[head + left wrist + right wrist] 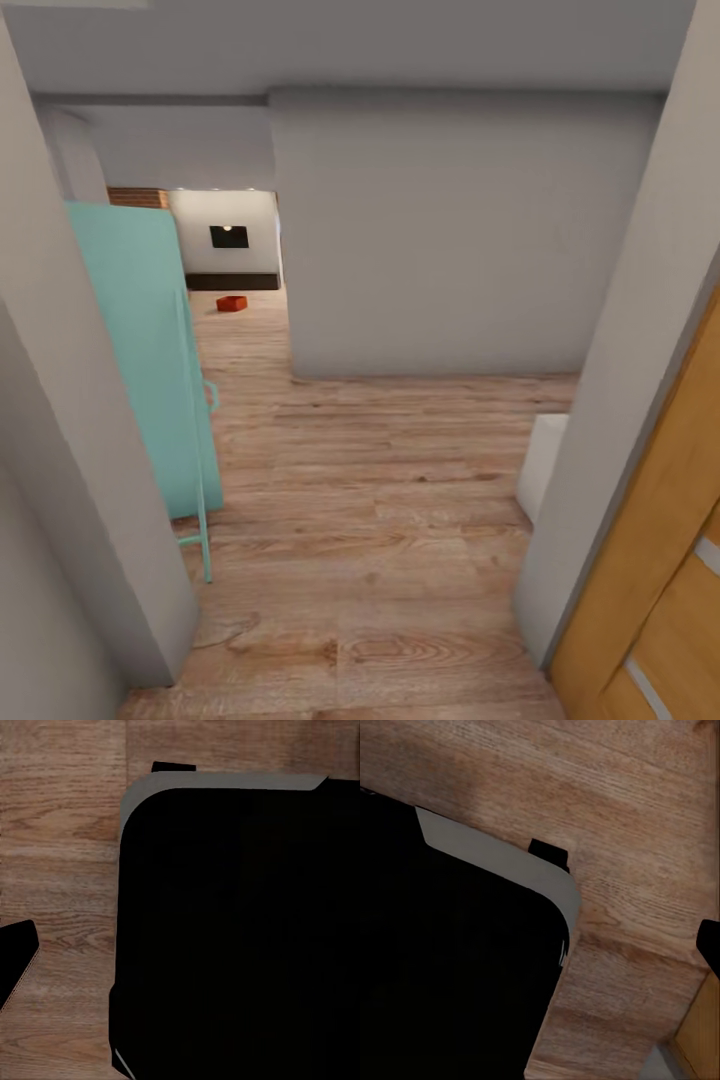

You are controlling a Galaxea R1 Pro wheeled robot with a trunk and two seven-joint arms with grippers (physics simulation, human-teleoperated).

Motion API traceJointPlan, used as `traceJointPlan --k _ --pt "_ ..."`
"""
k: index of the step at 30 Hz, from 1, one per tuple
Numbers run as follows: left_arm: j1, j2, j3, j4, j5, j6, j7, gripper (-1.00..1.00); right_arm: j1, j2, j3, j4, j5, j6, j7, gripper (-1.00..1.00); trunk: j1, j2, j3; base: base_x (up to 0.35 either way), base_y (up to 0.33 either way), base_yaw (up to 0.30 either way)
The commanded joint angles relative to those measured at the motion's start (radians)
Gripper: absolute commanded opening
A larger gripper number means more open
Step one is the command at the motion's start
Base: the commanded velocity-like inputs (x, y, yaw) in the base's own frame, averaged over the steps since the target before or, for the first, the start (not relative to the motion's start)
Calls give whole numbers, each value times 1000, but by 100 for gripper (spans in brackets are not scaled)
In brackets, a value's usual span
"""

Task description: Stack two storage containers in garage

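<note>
A corridor of light wood planks was seen from the head camera, framed by a grey wall at the left and a honey-wood door at the right. One orange-red container was seen far off on the living-room floor, just before a long dark bench and below a black TV. A turquoise panel stood along the left side of the passage, and a broad grey wall closed off the right of it. The second container could not be made out.

In both wrist views the robot's dark base was shown over the planks. Whether either end effector stood wide or narrow could not be told, and nothing was seen held.

The step in hand was judged to be the approach to the living room, with no container yet fetched and the whole carrying and stacking in the garage left to do. The next move was thought to call for a drive straight ahead, then through the gap between panel and wall, keeping the base off both edges, before a stop was made beside the container.
</note>
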Motion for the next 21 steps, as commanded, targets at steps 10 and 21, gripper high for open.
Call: traceJointPlan --k 10,21 --pt "0 0 0 0 8 -2 -1 100 -1 4 6 3 3 23 -2 100 1 0 -1 322 0 0" --pt "0 0 0 0 7 -2 -1 100 -1 9 5 3 0 70 -67 100 1 0 -1 322 0 0"
